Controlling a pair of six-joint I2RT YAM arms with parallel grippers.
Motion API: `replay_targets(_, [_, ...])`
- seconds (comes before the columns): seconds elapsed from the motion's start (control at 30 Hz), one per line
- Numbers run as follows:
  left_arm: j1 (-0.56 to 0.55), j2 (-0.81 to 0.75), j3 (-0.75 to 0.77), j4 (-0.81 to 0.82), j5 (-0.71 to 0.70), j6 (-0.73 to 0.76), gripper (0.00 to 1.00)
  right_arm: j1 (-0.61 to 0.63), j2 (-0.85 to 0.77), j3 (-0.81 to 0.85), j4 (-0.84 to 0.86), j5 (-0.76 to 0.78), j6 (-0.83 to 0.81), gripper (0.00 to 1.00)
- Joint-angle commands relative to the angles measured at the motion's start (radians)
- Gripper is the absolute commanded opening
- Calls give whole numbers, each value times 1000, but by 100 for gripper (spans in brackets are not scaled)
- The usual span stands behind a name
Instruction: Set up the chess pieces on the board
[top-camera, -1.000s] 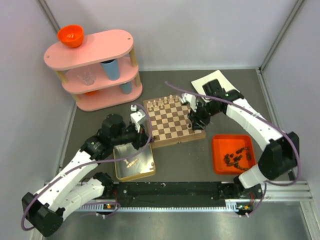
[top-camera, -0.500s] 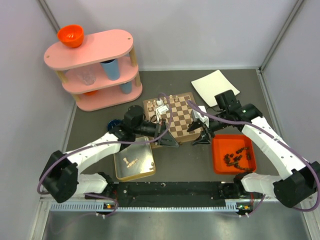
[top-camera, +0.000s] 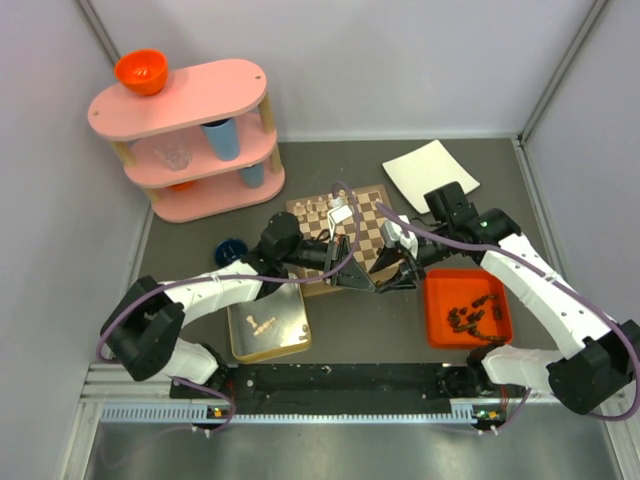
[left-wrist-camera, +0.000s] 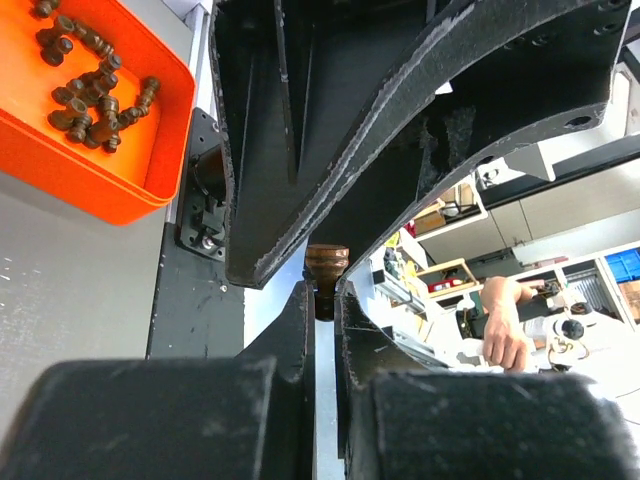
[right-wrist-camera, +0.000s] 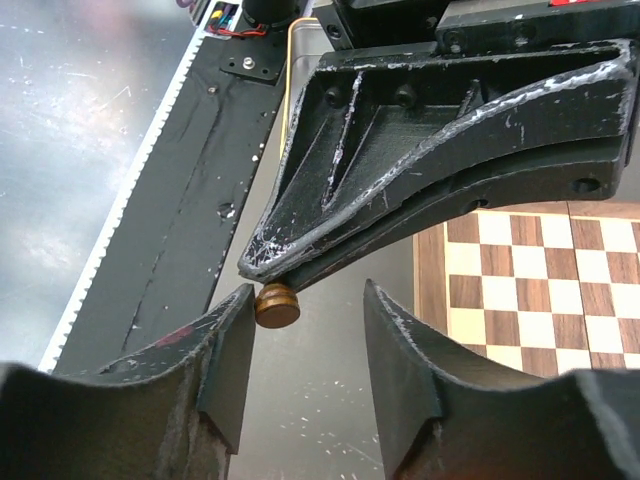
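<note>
**Item: one dark chessman, held between two grippers off the board's near right corner**

- Left gripper (top-camera: 360, 283): jaws together, clamped on the dark chessman (left-wrist-camera: 326, 268). The piece was pinched at the very fingertips, with its round base pointing out beyond them.
- Right gripper (right-wrist-camera: 305, 320): fingers (right-wrist-camera: 395, 340) apart, one on each side of the chessman. The base lay against or just beside one finger, and a clear gap was left to the other. It had no grip on the piece.
- Location of both grippers: tip to tip above the tabletop (top-camera: 370, 325), between the board (top-camera: 368, 213) and the orange tray (top-camera: 429, 312).
- Board: checked wood, with pale chessmen (top-camera: 325, 208) standing along its far left edge. How many could not be told.
- Orange tray: to the right of the board, holding a loose heap of dark chessmen (top-camera: 472, 315).
- Silver tin (top-camera: 236, 335): near left of the board, with a few pale pieces (top-camera: 262, 325) lying inside.
- Other stock: a pink shelf (top-camera: 190, 100) at far left and a white sheet (top-camera: 430, 172) at far right.
</note>
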Motion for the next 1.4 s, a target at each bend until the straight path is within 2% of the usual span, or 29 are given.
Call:
replay_targets(0.0, [-2,11,32,94,-5,-27,2,11,-24,-1,9,-43,-8,43])
replay_targets(0.1, [-2,14,30,94,-12,-28,3,11,-26,2,7,-43,1,34])
replay_targets(0.13, [0,14,30,91,-14,-25,3,11,-26,3,8,-43,3,26])
replay_targets(0.43, [26,9,18,23,-69,-10,7,12,-30,2,4,-46,15,5])
replay_targets(0.67, [53,-50,-7,-15,-141,4,43,11,-30,-6,7,-37,25,2])
replay_targets(0.73, [58,-80,-19,-27,-163,16,47,11,-26,2,19,-21,47,2])
replay_targets(0.87, [66,-136,-49,-53,-250,50,51,-3,-26,3,84,-17,165,2])
replay_targets(0.97, [66,-207,-72,-130,-327,119,52,-17,-30,-6,168,-17,290,2])
replay_targets(1.03, [64,-268,-98,-161,-422,171,54,-34,-35,-24,221,-21,361,3])
replay_targets(1.2, [64,-365,-160,-104,-520,200,56,-66,-35,-93,462,-66,666,3])
replay_targets(1.37, [55,-348,-162,-24,-531,174,56,-78,-12,-142,649,-81,893,3])
